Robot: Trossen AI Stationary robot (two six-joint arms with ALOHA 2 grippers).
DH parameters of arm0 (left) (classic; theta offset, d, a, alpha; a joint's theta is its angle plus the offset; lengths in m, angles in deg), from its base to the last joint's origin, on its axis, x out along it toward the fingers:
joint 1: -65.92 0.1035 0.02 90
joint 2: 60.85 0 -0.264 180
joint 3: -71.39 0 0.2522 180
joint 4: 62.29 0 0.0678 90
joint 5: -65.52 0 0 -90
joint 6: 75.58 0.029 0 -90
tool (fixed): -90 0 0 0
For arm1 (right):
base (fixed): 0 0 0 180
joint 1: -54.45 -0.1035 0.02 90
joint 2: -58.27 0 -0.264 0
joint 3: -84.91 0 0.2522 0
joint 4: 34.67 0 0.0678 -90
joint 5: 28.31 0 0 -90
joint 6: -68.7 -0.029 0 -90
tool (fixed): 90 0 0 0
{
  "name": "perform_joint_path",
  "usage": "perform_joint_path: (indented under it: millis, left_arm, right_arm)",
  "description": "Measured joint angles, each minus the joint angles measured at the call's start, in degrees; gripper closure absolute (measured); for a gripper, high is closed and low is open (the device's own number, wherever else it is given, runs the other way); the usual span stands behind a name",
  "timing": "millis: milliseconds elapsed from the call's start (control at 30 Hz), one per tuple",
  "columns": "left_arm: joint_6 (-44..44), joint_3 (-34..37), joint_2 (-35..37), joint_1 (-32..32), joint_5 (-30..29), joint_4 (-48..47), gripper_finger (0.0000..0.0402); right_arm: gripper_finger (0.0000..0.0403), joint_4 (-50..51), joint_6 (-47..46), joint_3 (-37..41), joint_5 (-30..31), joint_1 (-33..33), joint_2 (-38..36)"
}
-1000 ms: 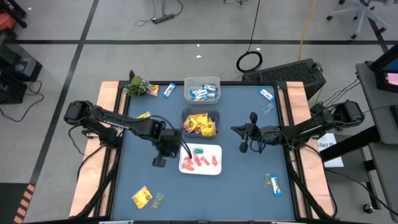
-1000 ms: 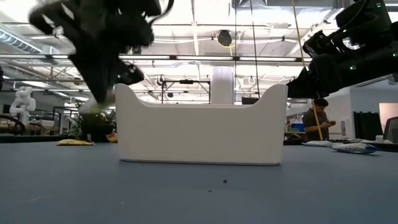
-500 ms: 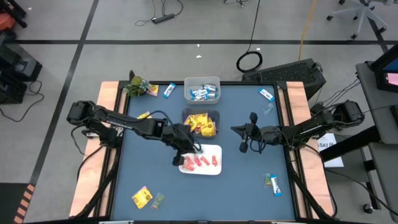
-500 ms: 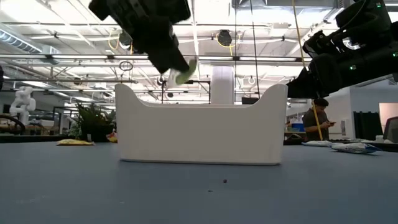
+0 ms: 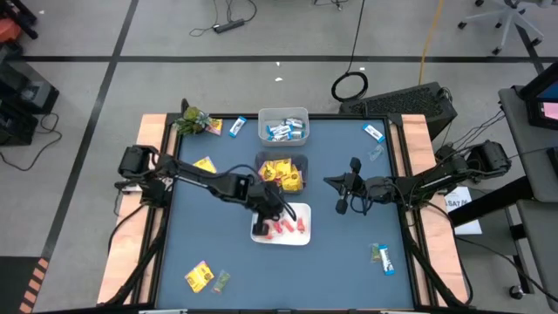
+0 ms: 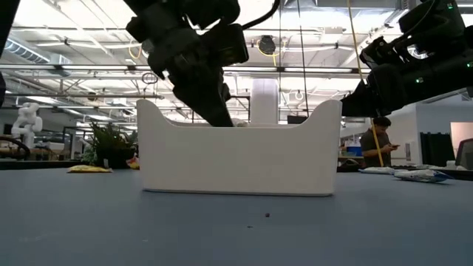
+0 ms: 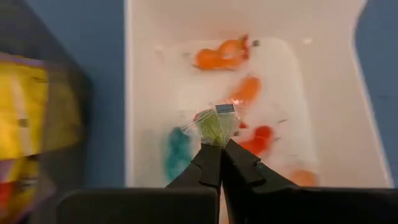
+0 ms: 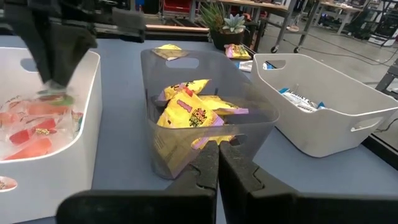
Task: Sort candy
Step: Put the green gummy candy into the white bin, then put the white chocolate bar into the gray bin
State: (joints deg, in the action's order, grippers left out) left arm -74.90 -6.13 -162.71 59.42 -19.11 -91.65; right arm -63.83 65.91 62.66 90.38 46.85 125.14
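Surface: a blue table top (image 5: 218, 253) with pale wooden side strips is seen at the centre of the high view.
Room: grey floor with cables lies above the table in the high view; an open hall with ceiling lights, and a person (image 6: 374, 146) at the right edge, is seen in the low view.
White tray (image 5: 302, 237): placed at the middle of the table; red and orange wrapped pieces (image 7: 231, 55) and one teal piece (image 7: 177, 148) are held in it.
Clear bin (image 5: 281, 160): set just above the white tray in the high view; yellow packets (image 8: 189, 111) are held in it.
White bin (image 5: 283, 114): set at the upper middle edge of the table; blue-and-white bars (image 5: 284, 131) are held in it.
Loose candy: yellow packets are seen at lower left (image 5: 199, 276) and left of the clear bin (image 5: 204, 163); blue-and-white bars are seen at upper right (image 5: 373, 133) and lower right (image 5: 384, 258).
Plant-like object (image 5: 193, 119): placed at the upper left corner of the table.
Left gripper (image 7: 219, 149): positioned over the white tray; fingers are closed narrowly on a green wrapped candy (image 7: 217, 124).
Right gripper (image 5: 342, 194): held right of the bins, above the table; fingers are pressed together, nothing held.
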Motion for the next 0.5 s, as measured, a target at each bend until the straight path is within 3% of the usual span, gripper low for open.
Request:
perform_joint_path:
  millis: [133,500]
  left_arm:
    - [1.67,-0.2,0.0,-0.22,-3.86,-0.13,0.0378]
    - [1.78,-0.77,2.56,-0.77,-4.0,-7.91,0.0277]
  right_arm:
    - [0.0403,0.55,-0.02,-0.02,0.0,-0.02,0.0]
    - [0.0403,1.6,-0.87,-0.02,0.0,0.02,0.02]
